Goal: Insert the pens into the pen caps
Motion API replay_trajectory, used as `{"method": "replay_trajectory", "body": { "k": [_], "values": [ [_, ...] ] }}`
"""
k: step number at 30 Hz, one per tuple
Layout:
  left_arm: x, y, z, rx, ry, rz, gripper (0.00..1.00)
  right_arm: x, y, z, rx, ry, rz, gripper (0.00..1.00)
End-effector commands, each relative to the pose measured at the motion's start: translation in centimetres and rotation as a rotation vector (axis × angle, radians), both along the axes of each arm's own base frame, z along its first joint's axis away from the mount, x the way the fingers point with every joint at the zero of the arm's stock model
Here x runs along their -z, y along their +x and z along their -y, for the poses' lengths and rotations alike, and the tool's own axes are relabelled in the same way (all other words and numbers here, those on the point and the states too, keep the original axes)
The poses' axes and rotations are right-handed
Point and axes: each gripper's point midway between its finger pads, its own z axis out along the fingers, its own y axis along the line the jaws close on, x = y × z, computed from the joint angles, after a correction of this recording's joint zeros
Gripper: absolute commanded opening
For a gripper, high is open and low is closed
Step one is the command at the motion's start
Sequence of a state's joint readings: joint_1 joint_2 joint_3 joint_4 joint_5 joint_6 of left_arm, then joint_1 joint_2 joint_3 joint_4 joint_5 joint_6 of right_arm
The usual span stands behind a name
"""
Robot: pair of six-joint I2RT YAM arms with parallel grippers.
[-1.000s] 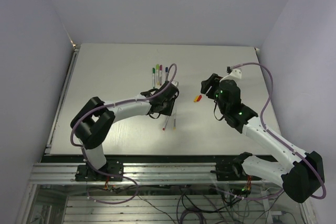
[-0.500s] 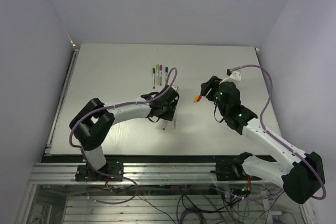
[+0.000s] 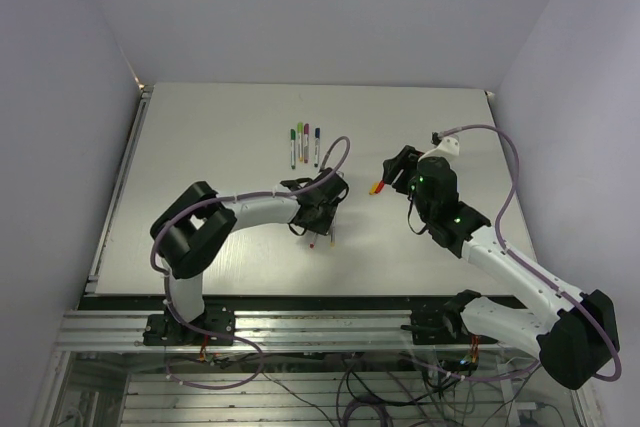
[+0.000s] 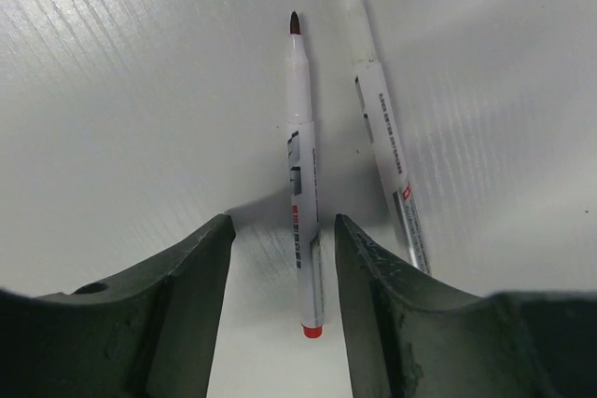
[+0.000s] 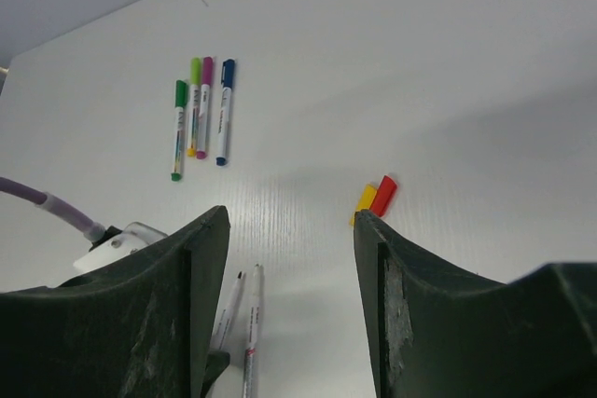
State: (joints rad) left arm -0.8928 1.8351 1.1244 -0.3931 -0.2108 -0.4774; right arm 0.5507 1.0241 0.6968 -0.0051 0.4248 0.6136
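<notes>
Fingers (image 4: pixel 177 314) of left hand (image 4: pixel 283 230) splay astride a red-ended pen (image 4: pixel 300 184); right hand (image 5: pixel 289 216) hovers released.

The left wrist camera sits closest of all, just above the pair of uncapped pens (image 4: pixel 300 184). It looks down past the open left gripper (image 4: pixel 282 230), so the pair fills most of its view. The right wrist camera is farther off, to the right of the pair. It looks across the table (image 3: pixel 200 167) past the open right gripper (image 5: pixel 289 216), with the pair low in its frame. The top camera hangs high above and behind the arm bases and takes in the whole table, where the pair shows small. All three views share that pair. The top and right wrist views also share the capped pens (image 5: pixel 201 109) beyond the pair and the red and yellow caps (image 5: pixel 376 198) to its right.
</notes>
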Motion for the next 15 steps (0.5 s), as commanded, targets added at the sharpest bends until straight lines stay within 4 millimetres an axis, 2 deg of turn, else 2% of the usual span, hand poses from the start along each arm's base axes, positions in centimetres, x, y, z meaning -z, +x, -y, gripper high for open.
{"method": "replay_trajectory", "body": {
  "k": [1,4,12,15],
  "values": [
    [1.5,-0.2,-0.9,-0.003,0.093,-0.03,0.56,-0.1,0.2,0.0,0.01,0.016,0.008,0.55],
    [2.0,-0.5,-1.8,-0.003,0.15,-0.05,0.51,0.0,0.1,0.2,0.016,0.017,0.009,0.55],
    [4.1,-1.1,-2.9,0.015,0.263,-0.124,0.49,0.2,0.2,-0.1,0.012,0.022,0.003,0.55],
    [5.0,-1.7,-3.2,0.018,0.281,-0.163,0.39,0.2,0.2,0.1,0.018,0.019,0.001,0.55]
  ]
}}
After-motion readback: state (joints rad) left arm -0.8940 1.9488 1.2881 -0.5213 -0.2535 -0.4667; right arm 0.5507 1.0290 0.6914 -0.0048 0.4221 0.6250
